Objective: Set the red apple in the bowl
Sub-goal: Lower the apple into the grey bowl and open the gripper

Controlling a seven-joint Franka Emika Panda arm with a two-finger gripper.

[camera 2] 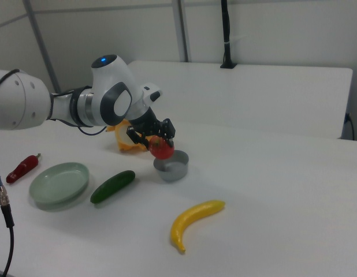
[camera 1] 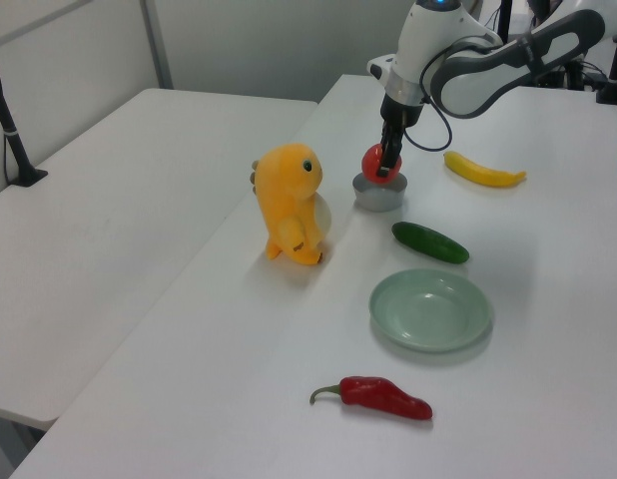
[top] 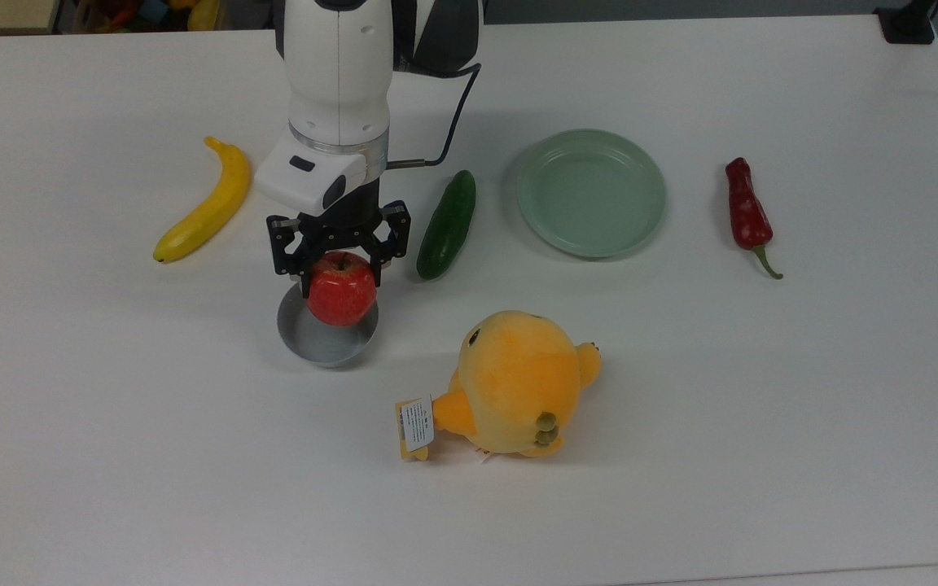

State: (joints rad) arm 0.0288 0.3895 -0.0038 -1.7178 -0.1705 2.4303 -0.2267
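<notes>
My gripper [top: 340, 275] is shut on the red apple [top: 342, 290], holding it in the air just above the small grey bowl [top: 324, 343]. The top view has the apple over the bowl's far rim. In the left view the apple [camera 1: 375, 163] hangs right above the bowl [camera 1: 378, 193], with the gripper [camera 1: 385, 168] gripping it from above. From the right view the gripper [camera 2: 155, 141] and apple [camera 2: 162, 149] sit a little above the bowl [camera 2: 173, 168].
A yellow banana [top: 207, 203] lies left of the bowl in the top view, a green cucumber [top: 447, 224] just right of my gripper. Further right are a pale green plate [top: 591, 193] and a red chili pepper [top: 747, 216]. An orange plush toy [top: 514, 382] stands near the bowl.
</notes>
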